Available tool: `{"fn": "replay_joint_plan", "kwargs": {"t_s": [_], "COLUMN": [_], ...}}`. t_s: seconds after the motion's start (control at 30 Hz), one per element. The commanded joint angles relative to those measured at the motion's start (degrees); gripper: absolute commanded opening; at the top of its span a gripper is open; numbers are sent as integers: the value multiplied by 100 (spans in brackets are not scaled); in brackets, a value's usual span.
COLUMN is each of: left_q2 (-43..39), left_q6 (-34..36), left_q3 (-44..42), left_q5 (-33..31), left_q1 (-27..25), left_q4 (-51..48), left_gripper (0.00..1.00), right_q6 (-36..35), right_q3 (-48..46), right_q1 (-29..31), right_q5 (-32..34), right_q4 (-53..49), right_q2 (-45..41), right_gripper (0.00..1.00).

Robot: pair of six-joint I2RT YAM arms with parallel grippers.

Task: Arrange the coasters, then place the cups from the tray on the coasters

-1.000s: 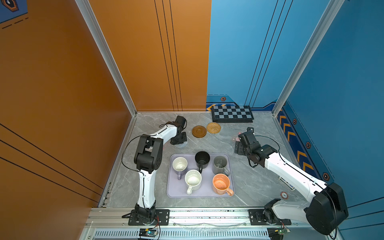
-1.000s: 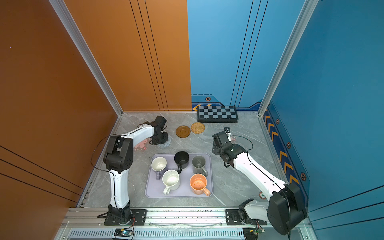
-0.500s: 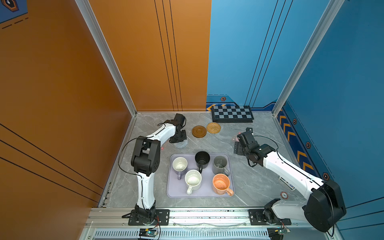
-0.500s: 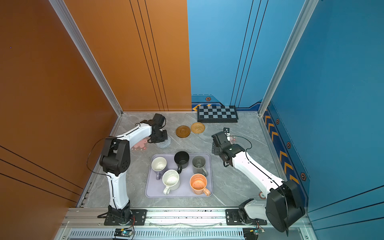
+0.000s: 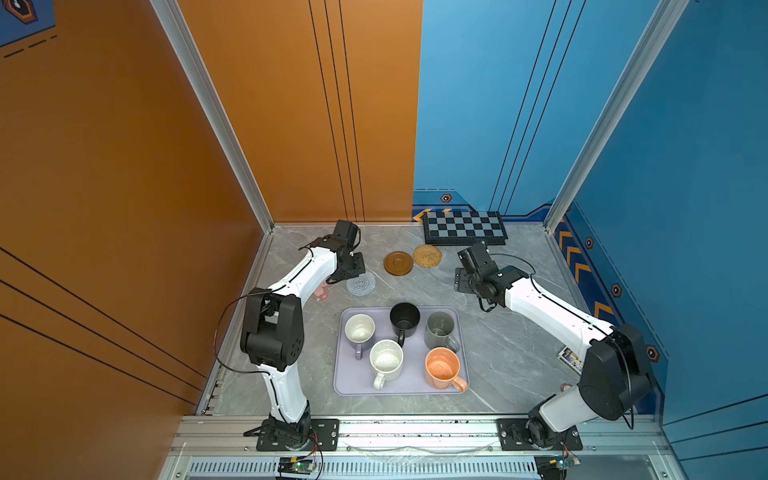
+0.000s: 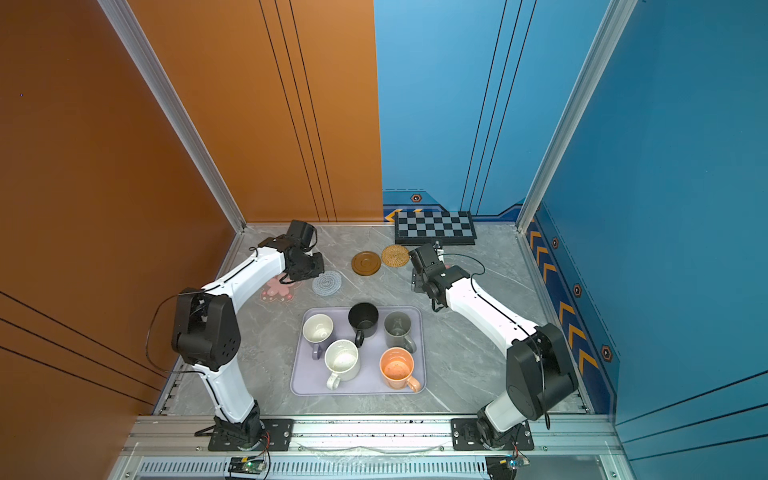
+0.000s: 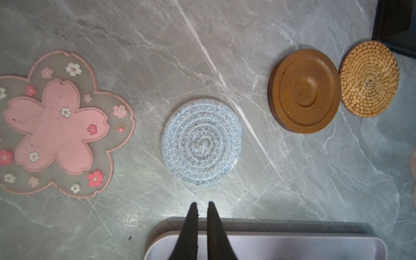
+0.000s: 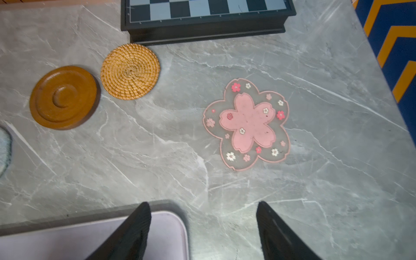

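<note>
Lavender tray (image 5: 409, 383) sits mid-table with all five cups (image 5: 404, 318) on it, so I judge I'm in the coaster-arranging step. From the tray, one flower coaster (image 6: 277, 289) lies at ten o'clock, the spiral coaster (image 5: 360, 284) at eleven and the wooden disc (image 5: 398, 263) at twelve, with the rattan mat (image 5: 427, 255) just beside the disc. A second flower coaster (image 8: 246, 123) lies at one o'clock, below my right gripper (image 8: 202, 203), whose jaws are spread. My left gripper (image 7: 201, 206) is pressed together and empty. Next I'd need a low edge pinch on the rattan mat.
</note>
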Motion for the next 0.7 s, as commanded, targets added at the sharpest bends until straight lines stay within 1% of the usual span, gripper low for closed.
{"fn": "replay_joint_plan", "kwargs": {"t_s": [0.0, 0.13, 0.33, 0.67], "left_q2": [-341, -554, -875, -1383], "left_q6": [67, 92, 114, 145], "left_q3": [-262, -536, -826, -1373], "left_q5": [-135, -196, -197, -162], "left_q1": [88, 147, 295, 614], "left_q4": [-108, -81, -81, -64], "left_gripper": [13, 13, 13, 13], "right_q6": [-6, -36, -87, -73], "right_q3": [434, 968, 1896, 2829], "right_q1": [47, 47, -29, -107], "right_q5": [-342, -672, -881, -1242], "right_q4": [-2, 168, 230, 665], "right_q2": [463, 1157, 2214, 3337], "right_gripper": [67, 55, 41, 23]}}
